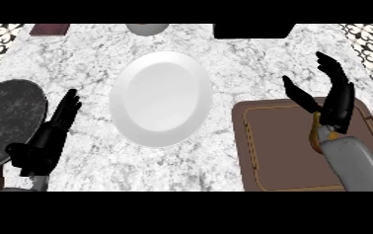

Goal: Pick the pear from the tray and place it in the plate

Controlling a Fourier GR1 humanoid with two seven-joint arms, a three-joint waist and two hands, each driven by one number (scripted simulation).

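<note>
Grey-white marbled counter, seen steeply from above. Far left: dark round speckled object, cut by the view's edge. Just beside it, left hand at the lower left, fingers straight and pointing up, holding nothing. Along the far edge: a dark red flat item, a grey rounded object, a black block, all partly cropped. Centre: white plate, nothing on it. Right: brown tray with a thin lighter inset line. Right hand above the tray's far right corner, fingers spread and extended, thumb apart. A small yellowish-orange patch shows at the wrist; cannot tell whether this is the pear, which shows nowhere else.
</note>
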